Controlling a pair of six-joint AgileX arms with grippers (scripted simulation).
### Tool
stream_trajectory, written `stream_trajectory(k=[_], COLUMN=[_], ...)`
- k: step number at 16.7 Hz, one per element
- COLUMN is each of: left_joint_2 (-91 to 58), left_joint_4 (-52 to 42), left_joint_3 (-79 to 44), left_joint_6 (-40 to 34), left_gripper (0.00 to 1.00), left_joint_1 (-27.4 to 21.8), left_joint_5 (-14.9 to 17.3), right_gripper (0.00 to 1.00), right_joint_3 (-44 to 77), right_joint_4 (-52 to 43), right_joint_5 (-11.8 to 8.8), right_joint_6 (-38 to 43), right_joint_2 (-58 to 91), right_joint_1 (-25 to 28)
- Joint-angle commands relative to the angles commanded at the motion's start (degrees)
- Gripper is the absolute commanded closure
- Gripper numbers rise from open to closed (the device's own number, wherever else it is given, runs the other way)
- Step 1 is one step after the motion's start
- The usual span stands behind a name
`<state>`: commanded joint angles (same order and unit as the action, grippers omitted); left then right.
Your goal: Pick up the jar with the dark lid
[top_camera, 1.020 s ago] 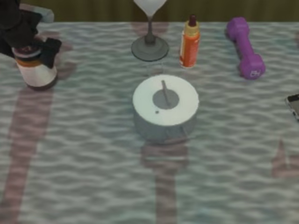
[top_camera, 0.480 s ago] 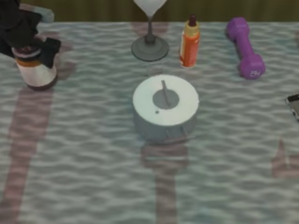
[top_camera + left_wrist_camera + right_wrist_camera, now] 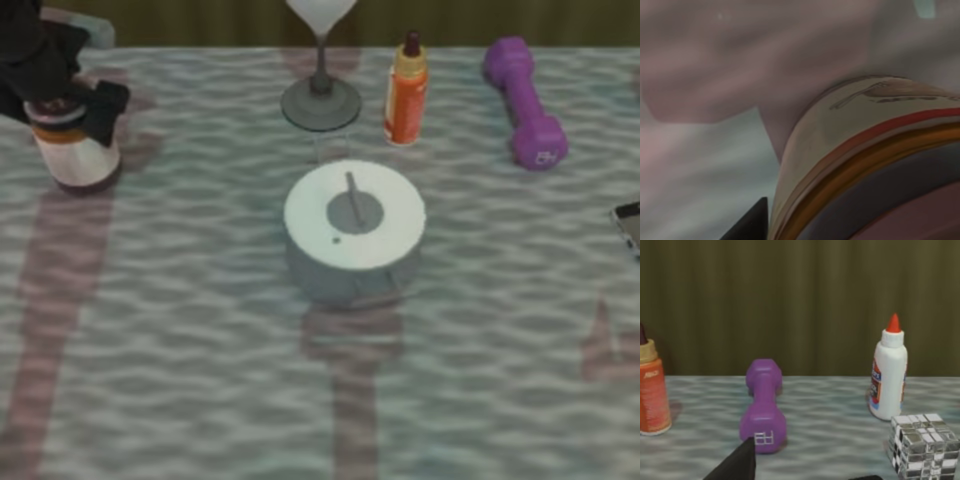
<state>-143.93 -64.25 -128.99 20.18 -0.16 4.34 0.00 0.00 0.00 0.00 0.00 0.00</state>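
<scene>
The jar with the dark lid [image 3: 78,150] is a squat white jar with an orange band, at the table's far left. My left gripper [image 3: 62,105] is shut on it at lid height, one black finger [image 3: 106,104] showing on its right side. In the left wrist view the jar's white body [image 3: 840,130], orange band and dark lid [image 3: 890,200] fill the lower right of the picture, with a black fingertip [image 3: 752,225] beside them. My right gripper [image 3: 805,472] is outside the top view; its wrist view shows it open, with nothing between the fingers.
A white round block [image 3: 354,235] stands mid-table. Behind it are a stemmed glass [image 3: 320,100], a slim orange bottle [image 3: 405,95] and a purple dumbbell [image 3: 525,100]. A mirrored cube lies at the right edge. A glue bottle [image 3: 887,375] and the cube [image 3: 922,445] stand near the right gripper.
The left gripper and the jar have shifted very slightly to the left. Nothing else has moved.
</scene>
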Motion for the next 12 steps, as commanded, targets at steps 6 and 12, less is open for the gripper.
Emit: stream_trajectory(k=[6, 12], left_joint_2=[14.76, 27.68], left_joint_4=[-1.54, -3.28], left_joint_3=[12.80, 24.30], left_joint_6=[0.18, 0.21], left_gripper=[1.00, 1.00], left_joint_1=[0.65, 1.51], left_joint_5=[-0.10, -0.25], right_gripper=[0.00, 0.00], right_joint_3=[0.00, 0.00], right_joint_4=[0.00, 0.00], right_joint_5=[0.00, 0.00], right_joint_6=[0.00, 0.00], right_joint_2=[0.00, 0.00], right_joint_1=[0.00, 0.00])
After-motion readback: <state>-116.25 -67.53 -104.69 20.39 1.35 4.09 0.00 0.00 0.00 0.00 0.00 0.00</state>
